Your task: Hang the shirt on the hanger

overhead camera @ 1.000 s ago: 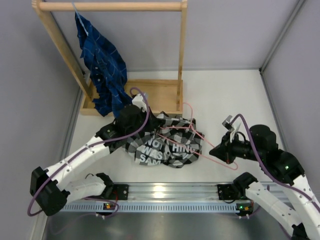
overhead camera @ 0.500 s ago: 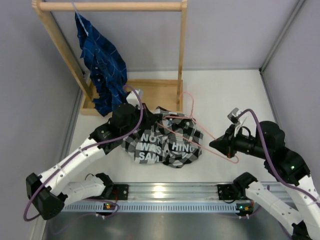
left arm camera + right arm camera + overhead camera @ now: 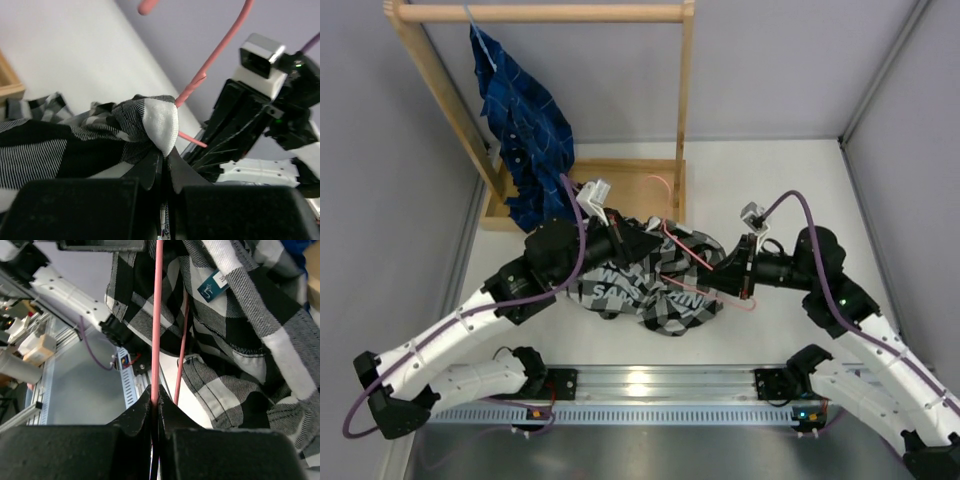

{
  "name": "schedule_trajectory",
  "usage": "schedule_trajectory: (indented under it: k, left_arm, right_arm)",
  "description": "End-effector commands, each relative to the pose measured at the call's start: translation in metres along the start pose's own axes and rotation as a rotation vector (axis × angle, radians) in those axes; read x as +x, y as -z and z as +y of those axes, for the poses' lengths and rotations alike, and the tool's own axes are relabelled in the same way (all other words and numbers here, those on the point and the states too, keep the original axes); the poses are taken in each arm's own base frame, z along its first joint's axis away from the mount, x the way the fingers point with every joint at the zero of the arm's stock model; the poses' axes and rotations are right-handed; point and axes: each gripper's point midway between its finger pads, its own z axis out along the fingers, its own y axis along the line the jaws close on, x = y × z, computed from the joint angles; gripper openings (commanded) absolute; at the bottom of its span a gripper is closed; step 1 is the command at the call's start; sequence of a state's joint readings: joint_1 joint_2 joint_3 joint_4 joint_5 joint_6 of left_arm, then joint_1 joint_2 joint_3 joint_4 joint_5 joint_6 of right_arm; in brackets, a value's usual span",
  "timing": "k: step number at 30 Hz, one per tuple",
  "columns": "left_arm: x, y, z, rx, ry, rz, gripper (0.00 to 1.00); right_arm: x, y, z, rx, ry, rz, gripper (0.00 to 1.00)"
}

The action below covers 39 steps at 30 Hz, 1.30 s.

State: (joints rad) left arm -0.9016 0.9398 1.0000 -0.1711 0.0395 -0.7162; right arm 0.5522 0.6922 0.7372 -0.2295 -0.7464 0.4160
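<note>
At the middle of the white worktop (image 3: pixel 790 190) the shirt (image 3: pixel 655 290) lies bunched up, one fold pinched tight in the left tool (image 3: pixel 162 161). The pink hanger (image 3: pixel 688 250) runs into the cloth, much of its wire hidden there; the right tool (image 3: pixel 155 399) is clamped on one strand. Behind, a dark blue shirt (image 3: pixel 525 130) hangs from a wooden rack (image 3: pixel 540 13) against grey walls (image 3: pixel 770 60).
</note>
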Motion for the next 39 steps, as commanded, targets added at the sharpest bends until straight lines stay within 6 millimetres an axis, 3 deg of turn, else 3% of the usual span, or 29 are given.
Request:
schedule_trajectory:
  k: [1, 7, 10, 14, 15, 16, 18, 20, 23, 25, 30, 32, 33, 36, 37, 39]
  left_arm:
    - [-0.050, 0.031, -0.077, 0.268, -0.001, -0.147, 0.00]
    - [-0.094, 0.091, -0.135, 0.518, -0.066, -0.316, 0.00]
    - [-0.099, 0.094, -0.143, 0.545, -0.083, -0.319, 0.00]
    - [-0.072, 0.065, -0.118, 0.475, -0.061, -0.246, 0.00]
    - [-0.065, 0.058, -0.111, 0.458, -0.054, -0.226, 0.00]
    - [-0.054, 0.050, -0.103, 0.441, -0.050, -0.198, 0.00]
    - [-0.034, 0.034, -0.097, 0.435, -0.056, -0.109, 0.00]
    - [-0.021, 0.026, -0.103, 0.460, -0.088, -0.023, 0.00]
    - [0.000, 0.025, -0.102, 0.420, -0.151, 0.069, 0.00]
    - [0.001, 0.032, -0.106, 0.406, -0.198, 0.067, 0.00]
    - [-0.031, 0.044, -0.093, 0.258, -0.266, -0.010, 0.00]
    - [-0.028, 0.035, -0.071, 0.144, -0.315, 0.024, 0.00]
    - [-0.034, 0.034, -0.072, 0.132, -0.345, 0.019, 0.00]
    - [-0.023, 0.022, -0.061, 0.076, -0.381, 0.095, 0.00]
    - [-0.030, 0.023, -0.066, 0.078, -0.397, 0.089, 0.00]
    - [-0.020, 0.015, -0.062, 0.071, -0.433, 0.156, 0.04]
  right_arm:
    - [-0.051, 0.018, 0.071, -0.272, 0.307, -0.170, 0.00]
    - [-0.056, 0.054, 0.115, -0.363, 0.501, -0.240, 0.00]
    - [-0.063, 0.060, 0.121, -0.348, 0.515, -0.269, 0.00]
    - [-0.070, 0.049, 0.087, -0.176, 0.442, -0.312, 0.00]
    - [-0.061, 0.043, 0.074, -0.153, 0.404, -0.299, 0.00]
    - [-0.067, 0.043, 0.075, -0.157, 0.417, -0.340, 0.00]
    - [-0.058, 0.035, 0.061, -0.152, 0.343, -0.362, 0.00]
    - [-0.060, 0.032, 0.062, -0.182, 0.350, -0.393, 0.00]
    - [-0.053, 0.024, 0.047, -0.145, 0.288, -0.364, 0.00]
    - [-0.049, 0.022, 0.039, -0.119, 0.269, -0.372, 0.00]
    - [-0.050, 0.033, 0.036, -0.082, 0.282, -0.457, 0.00]
    - [-0.051, 0.035, 0.038, -0.095, 0.279, -0.480, 0.00]
    - [-0.055, 0.037, 0.043, -0.114, 0.293, -0.502, 0.00]
    - [-0.059, 0.039, 0.049, -0.148, 0.311, -0.544, 0.00]
    - [-0.060, 0.040, 0.051, -0.161, 0.318, -0.556, 0.00]
    - [-0.062, 0.041, 0.052, -0.169, 0.318, -0.584, 0.00]
